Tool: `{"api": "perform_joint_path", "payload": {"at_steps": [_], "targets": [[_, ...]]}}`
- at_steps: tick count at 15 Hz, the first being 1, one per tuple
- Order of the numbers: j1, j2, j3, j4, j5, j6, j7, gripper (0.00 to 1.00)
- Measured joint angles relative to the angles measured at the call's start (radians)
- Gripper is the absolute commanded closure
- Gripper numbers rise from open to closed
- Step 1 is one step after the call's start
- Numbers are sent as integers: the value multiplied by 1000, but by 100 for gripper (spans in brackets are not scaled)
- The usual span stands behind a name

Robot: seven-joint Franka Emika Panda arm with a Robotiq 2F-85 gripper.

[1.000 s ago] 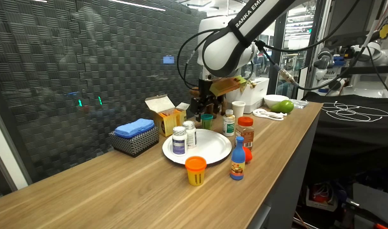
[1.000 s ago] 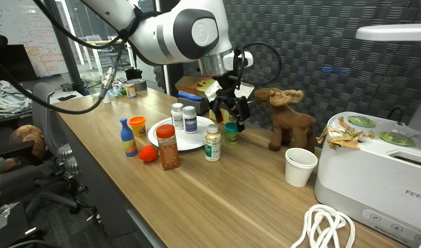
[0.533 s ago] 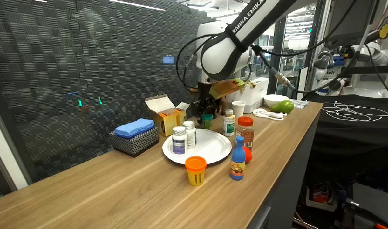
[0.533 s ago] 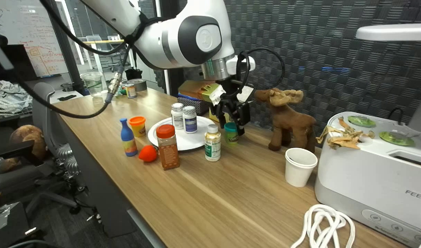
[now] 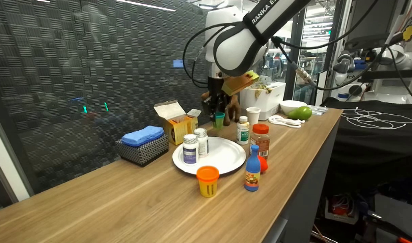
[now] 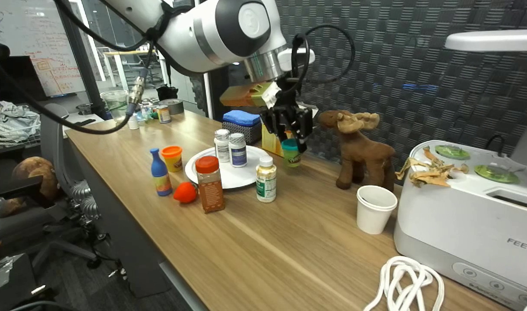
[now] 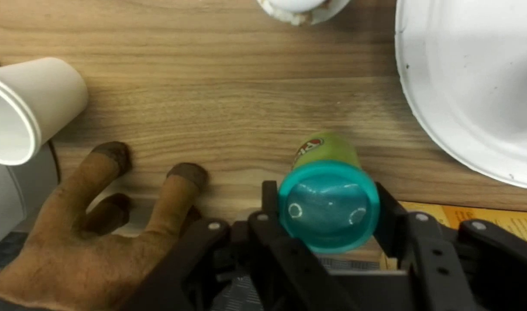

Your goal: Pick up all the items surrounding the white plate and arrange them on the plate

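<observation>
Teal plastic is filling my tool (image 7: 329, 207): I am pinching the green tub (image 6: 292, 158) at its lid, pressing from both sides. In an exterior view it is hanging at the far side of the white plate (image 5: 227, 157) and, I judge, just clear of the counter (image 5: 141, 209). So I am taking this as the end of a pick-up; the next move is calling for a carry toward the near side, over the rim, and an upright lowering onto the bare right half.

Two white bottles (image 5: 191, 152) are already standing on the left half, so a wide swing could be toppling them. The open yellow box (image 5: 183, 132) is crowding close on the left, a toy moose (image 5: 233, 109) is standing near on the right, and a green-labelled bottle (image 5: 243, 132) is sitting just beside the rim, far right. A red-capped jar (image 6: 210, 185), red fruit (image 6: 185, 192), blue bottle (image 5: 252, 170) and orange-lidded tub (image 5: 208, 182) are awaiting later trips.
</observation>
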Motion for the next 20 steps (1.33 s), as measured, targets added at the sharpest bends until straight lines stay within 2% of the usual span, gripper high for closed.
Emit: {"api": "perform_joint_path", "payload": {"at_steps": [4, 7, 10, 16, 20], "targets": [[62, -89, 2, -31, -51, -61, 47, 72], [88, -162, 25, -101, -52, -84, 68, 72], [87, -225, 50, -196, -29, -80, 73, 72], [59, -290, 78, -336, 130, -38, 63, 72], [55, -290, 78, -369, 125, 17, 82, 72]]}}
